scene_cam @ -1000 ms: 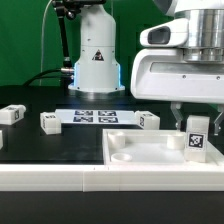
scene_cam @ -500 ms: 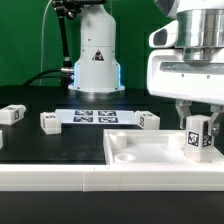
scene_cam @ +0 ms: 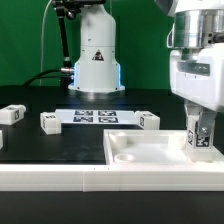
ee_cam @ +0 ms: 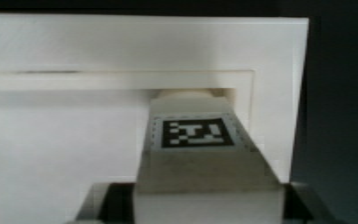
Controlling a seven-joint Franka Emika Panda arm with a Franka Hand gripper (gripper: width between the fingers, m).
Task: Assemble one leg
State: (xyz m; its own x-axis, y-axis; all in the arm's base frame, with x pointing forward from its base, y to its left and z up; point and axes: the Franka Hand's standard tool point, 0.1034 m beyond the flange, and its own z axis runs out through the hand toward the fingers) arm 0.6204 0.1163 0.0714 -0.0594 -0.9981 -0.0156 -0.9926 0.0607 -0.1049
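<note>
My gripper (scene_cam: 201,128) is shut on a small white leg (scene_cam: 201,137) with a black-and-white tag on its face. It holds the leg upright over the near right corner of the large flat white panel (scene_cam: 150,150). In the wrist view the leg (ee_cam: 202,150) runs from between my jaws toward a recessed corner of the panel (ee_cam: 87,110). The leg's lower end is at or just above the panel; I cannot tell whether it touches. Four other legs lie on the black table: two (scene_cam: 12,114) at the exterior view's left, one (scene_cam: 50,121), and one (scene_cam: 148,120).
The marker board (scene_cam: 96,116) lies flat on the table behind the panel. The robot's white base (scene_cam: 95,55) stands at the back in front of a green backdrop. A white ledge (scene_cam: 50,178) runs along the table's front edge.
My gripper has stayed in place with the leg in it, and the hand has turned. The leg still sits over the panel's right corner.
</note>
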